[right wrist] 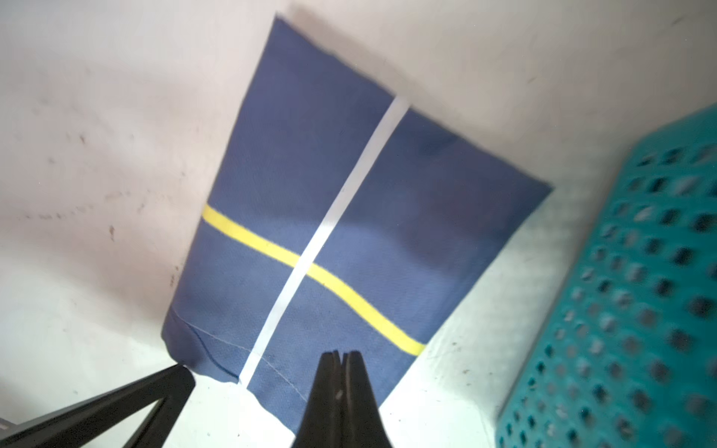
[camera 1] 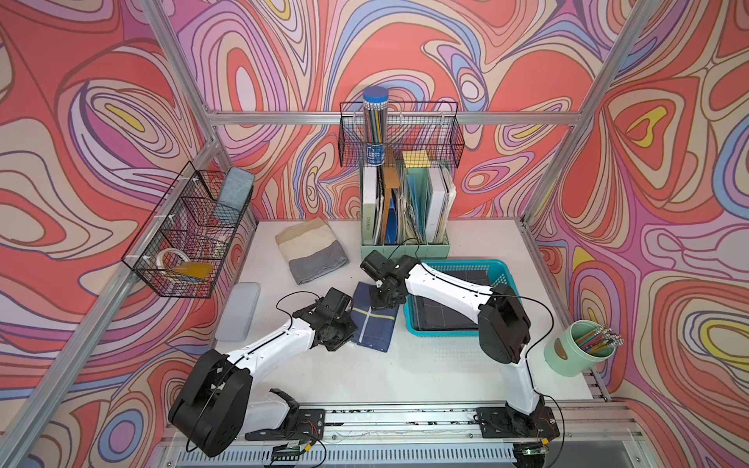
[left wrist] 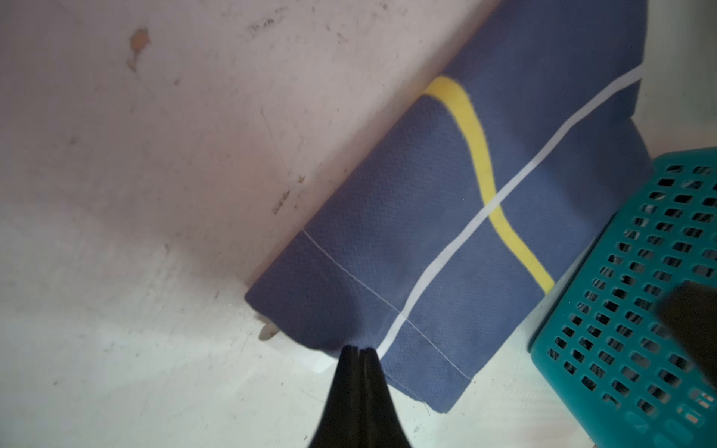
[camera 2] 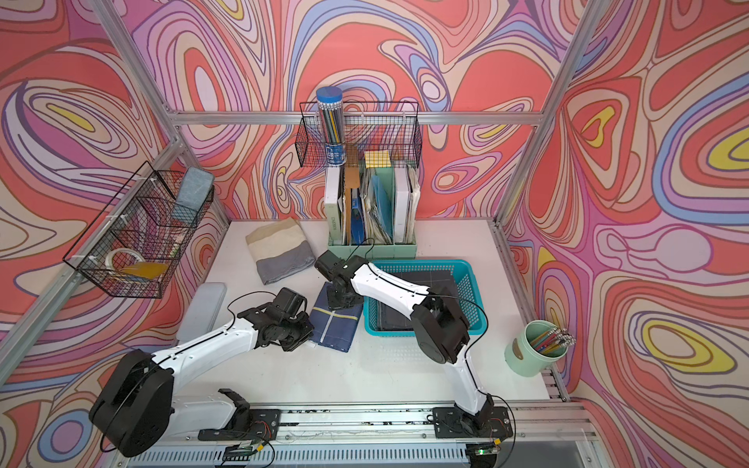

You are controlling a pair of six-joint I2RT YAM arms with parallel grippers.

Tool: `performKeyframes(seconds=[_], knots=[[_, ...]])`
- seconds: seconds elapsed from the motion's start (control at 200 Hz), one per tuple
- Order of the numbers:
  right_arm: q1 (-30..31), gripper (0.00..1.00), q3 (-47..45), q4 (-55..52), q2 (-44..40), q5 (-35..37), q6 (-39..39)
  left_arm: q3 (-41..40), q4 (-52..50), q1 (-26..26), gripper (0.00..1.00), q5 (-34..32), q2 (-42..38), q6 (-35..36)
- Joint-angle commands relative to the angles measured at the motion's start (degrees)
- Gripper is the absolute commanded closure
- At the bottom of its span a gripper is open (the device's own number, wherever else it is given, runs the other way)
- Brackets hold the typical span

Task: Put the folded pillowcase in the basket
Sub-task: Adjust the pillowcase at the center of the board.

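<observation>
**Folded pillowcase** (camera 1: 375, 320): navy, with one yellow and one white stripe. It lies on the counter (camera 1: 405, 372) just beside the basket (camera 1: 441, 331), outside its perforated wall.

**Hands:** my left hand (left wrist: 359, 351) is closed, empty, just above the stitched hem. My right hand (right wrist: 340, 355) is closed and empty above the same cloth.

**Progress:** I judge the grasp not yet made, with the grasp, the lift over the rim and the release left to do.

**Obstacles:** a dark folded cloth (camera 1: 441, 312) already covers the basket's floor. My right forearm crosses above the basket. The thick rim is what I must clear.

**Surroundings:** behind the basket stands a mint file organizer (camera 1: 405, 247). Past the pillowcase, away from the basket, lie a beige-and-grey folded cloth (camera 1: 312, 251) and a grey case (camera 1: 239, 310).
</observation>
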Motion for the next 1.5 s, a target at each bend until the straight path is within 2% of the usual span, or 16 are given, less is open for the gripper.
performKeyframes(seconds=[0.0,0.075,0.14,0.235,0.355,0.511,0.631,0.826,0.961,1.016,1.106,1.177,1.267,1.407,1.497], knots=[[-1.9,1.00,-1.5,2.1,-4.1,5.4,0.0,-0.4,6.6,-0.1,1.00,-3.6,2.7,-1.3],[-2.6,1.00,-1.5,0.9,-5.4,6.7,-0.3,3.3,4.3,-0.1,1.00,-3.3,6.9,-0.2],[-3.3,1.00,-2.2,0.4,-7.3,8.3,-0.4,4.6,3.6,-0.2,1.00,0.4,10.7,-0.2],[-4.6,1.00,-3.6,0.5,-10.6,9.2,-0.4,0.4,8.2,-0.3,1.00,3.3,11.7,-3.1],[-5.5,1.00,-4.2,-0.1,-13.5,10.4,-0.6,-4.1,10.3,0.3,1.00,1.4,10.6,-4.0],[-5.7,1.00,-4.6,-0.9,-16.2,11.3,-0.8,-4.2,9.1,9.3,1.00,7.8,13.6,1.4],[-5.8,1.00,-5.6,-1.1,-16.2,11.6,-1.7,0.6,2.1,15.3,1.00,8.8,14.5,8.1],[-3.3,1.00,-10.4,6.6,-16.9,10.6,-4.8,10.9,-7.6,20.1,1.00,6.4,16.0,17.1],[0.0,1.00,-6.2,7.4,-7.7,7.8,-5.5,18.1,-12.3,23.4,1.00,3.9,18.1,23.5],[0.5,1.00,-3.7,7.1,-3.9,7.3,-5.5,20.7,-14.6,24.6,1.00,5.1,18.3,24.8],[1.2,1.00,2.2,3.4,3.9,7.5,-5.7,21.1,-15.2,24.8,1.00,5.6,13.2,24.7],[2.3,1.00,4.2,0.4,7.5,7.1,-5.6,22.1,-18.1,24.9,1.00,2.5,8.1,25.4],[4.9,1.00,-3.1,3.1,4.4,4.8,-4.6,24.2,-22.8,25.7,1.00,-0.3,2.1,27.4],[8.5,1.00,-14.2,6.2,-3.8,4.6,-0.5,23.1,-24.1,26.6,1.00,1.1,-4.3,27.7],[9.2,1.00,-17.9,7.0,-4.6,2.1,-0.5,21.5,-23.8,26.6,1.00,3.1,-6.0,27.2]])
